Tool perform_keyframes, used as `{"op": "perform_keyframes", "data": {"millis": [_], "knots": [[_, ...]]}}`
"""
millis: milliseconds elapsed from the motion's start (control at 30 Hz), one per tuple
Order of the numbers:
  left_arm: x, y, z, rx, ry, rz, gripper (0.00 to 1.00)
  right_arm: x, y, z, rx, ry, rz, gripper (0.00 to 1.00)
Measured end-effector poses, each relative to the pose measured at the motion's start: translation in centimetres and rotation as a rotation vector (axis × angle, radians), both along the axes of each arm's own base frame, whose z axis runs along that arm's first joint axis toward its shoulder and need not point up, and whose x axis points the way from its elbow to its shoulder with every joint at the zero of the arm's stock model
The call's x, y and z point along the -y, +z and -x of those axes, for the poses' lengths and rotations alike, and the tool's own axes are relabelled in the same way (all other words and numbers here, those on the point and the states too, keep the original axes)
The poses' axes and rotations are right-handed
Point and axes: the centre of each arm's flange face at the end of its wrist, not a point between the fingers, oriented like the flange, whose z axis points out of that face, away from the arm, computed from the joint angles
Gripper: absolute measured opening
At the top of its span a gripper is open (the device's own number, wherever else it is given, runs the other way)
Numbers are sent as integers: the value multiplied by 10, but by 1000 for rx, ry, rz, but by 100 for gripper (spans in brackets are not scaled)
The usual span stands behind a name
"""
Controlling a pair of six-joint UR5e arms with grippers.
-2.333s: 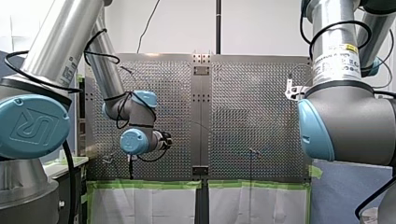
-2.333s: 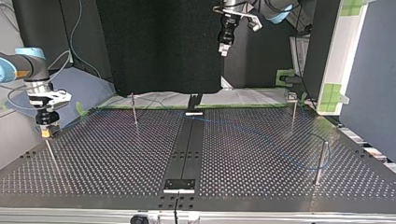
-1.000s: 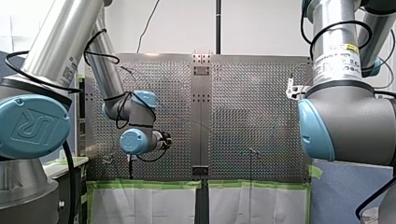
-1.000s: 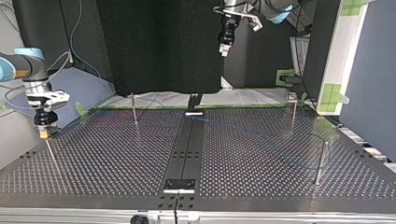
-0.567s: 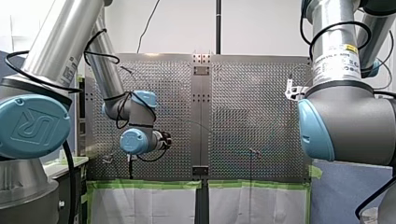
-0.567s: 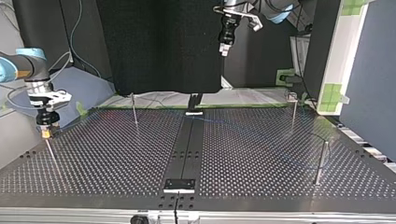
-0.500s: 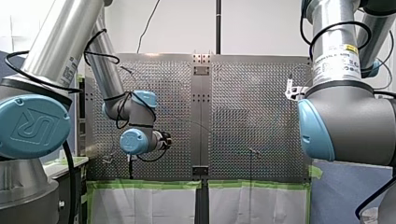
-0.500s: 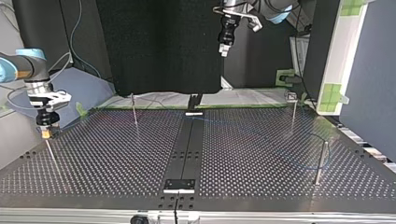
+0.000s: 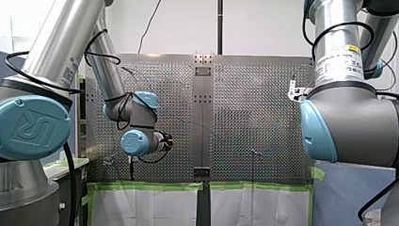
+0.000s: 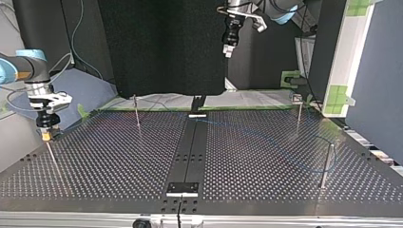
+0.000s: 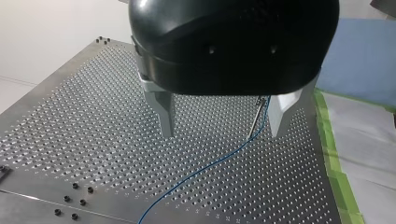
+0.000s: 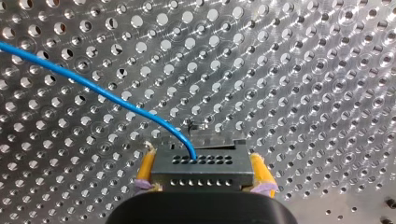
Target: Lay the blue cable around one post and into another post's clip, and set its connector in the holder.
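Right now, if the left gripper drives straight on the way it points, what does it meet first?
Likely the perforated table: my left gripper points down at it, open. The blue cable crosses near that line and a thin post stands by one finger; depth unclear.

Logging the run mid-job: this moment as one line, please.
right fingers: shut on connector | left fingers: open, empty, above table | cable: runs from connector across table

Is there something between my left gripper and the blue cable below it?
Nothing visible does. In the left wrist view the left gripper hangs with jaws open above the perforated table, and the blue cable lies in plain sight beneath. Only a thin post, which the cable reaches, stands close beside the jaws.
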Motion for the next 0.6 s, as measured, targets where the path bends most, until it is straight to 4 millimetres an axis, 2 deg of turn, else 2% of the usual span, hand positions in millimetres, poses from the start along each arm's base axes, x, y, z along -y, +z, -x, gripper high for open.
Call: {"op": "perform_keyframes", "data": {"millis": [600], "knots": [[0,0,0,0,0,0,100,1,1,-3,-1,5,12,14]]}}
